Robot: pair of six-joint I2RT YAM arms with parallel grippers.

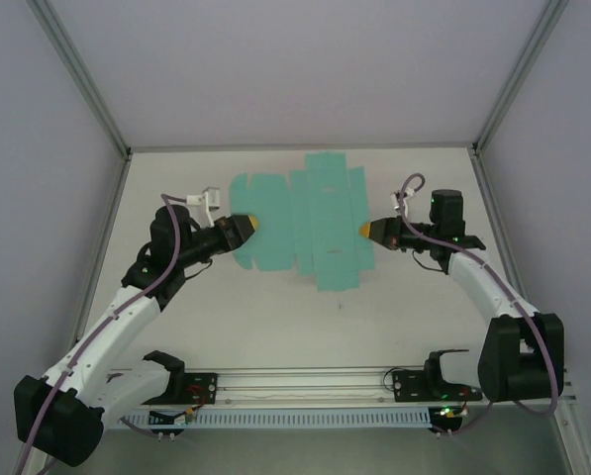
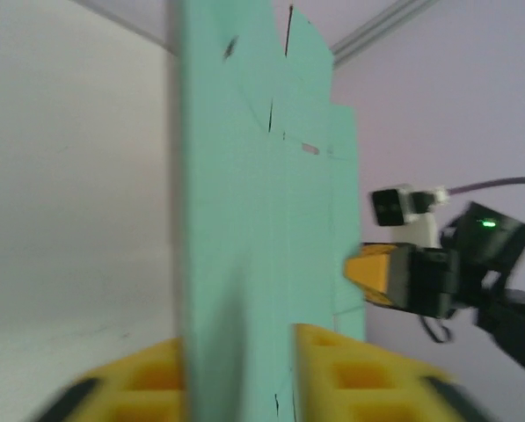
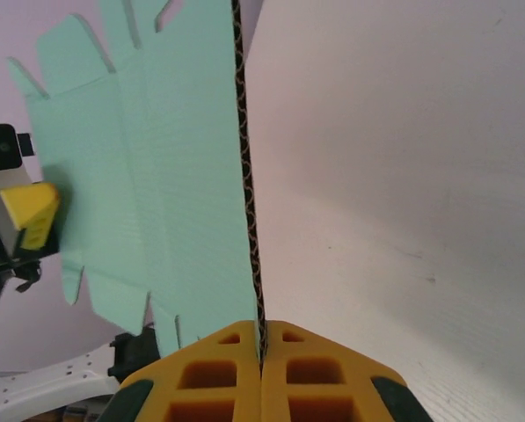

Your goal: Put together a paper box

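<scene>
Top view: the paper box [image 1: 310, 223], a flat teal die-cut sheet with flaps, lies spread over the far middle of the desk [image 1: 275, 317], between the two arms. The right gripper [image 1: 366, 230] meets its right edge; in the right wrist view the jaws pinch that corrugated edge tightly. The left gripper [image 1: 247, 223] meets the left edge; its jaws stand apart, the sheet passing between them.

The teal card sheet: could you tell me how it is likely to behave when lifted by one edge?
Probably light and fairly stiff: the card sheet shows a corrugated edge and stands flat from the right fingers. Its slit flaps may hinge.
</scene>
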